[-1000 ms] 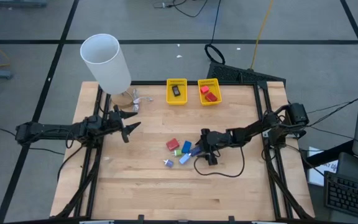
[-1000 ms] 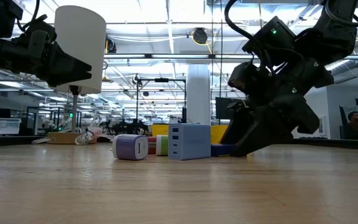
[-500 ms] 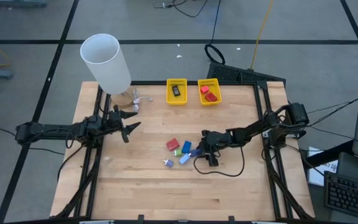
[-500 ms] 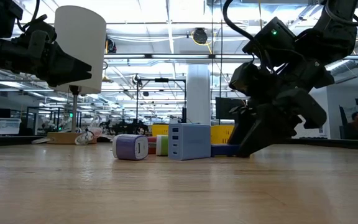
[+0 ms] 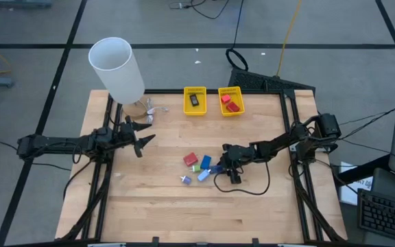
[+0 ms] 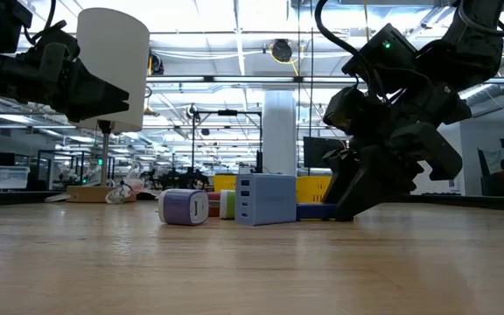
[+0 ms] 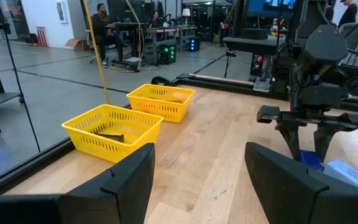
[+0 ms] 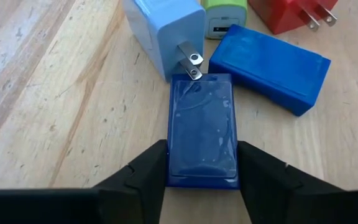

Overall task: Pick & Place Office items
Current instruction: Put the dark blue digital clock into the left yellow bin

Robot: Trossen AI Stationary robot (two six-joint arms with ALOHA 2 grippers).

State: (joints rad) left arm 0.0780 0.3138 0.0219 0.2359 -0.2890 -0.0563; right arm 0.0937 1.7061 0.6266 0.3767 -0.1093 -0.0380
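Observation:
Several small office items lie mid-table: a red charger [image 5: 190,160], a green one [image 5: 196,167], a light blue charger [image 8: 166,34], a purple one [image 6: 185,207], a blue block [image 8: 270,67] and a dark blue flat block [image 8: 202,138]. My right gripper [image 5: 219,165] is shut on the dark blue block, whose far end meets the light blue charger's prongs. My left gripper [image 5: 138,143] hangs open at the table's left, holding nothing. Two yellow baskets stand at the far edge: one [image 5: 195,101] holds a black item, the other [image 5: 230,101] holds red items. My right gripper pinches the dark blue block's two long sides [image 8: 174,163] between its two fingers [image 8: 145,174], at the end nearer the table's right. The fingers slant down from the table's right side and run along the block. The block lies flat on the table.
A tall white cylinder [image 5: 118,68] stands at the far left corner. A black cable [image 5: 245,186] loops on the table beneath my right arm. The near half of the wooden table is bare.
My right gripper's fingers have closed in on the dark blue block, which stays flat in its place on the table.

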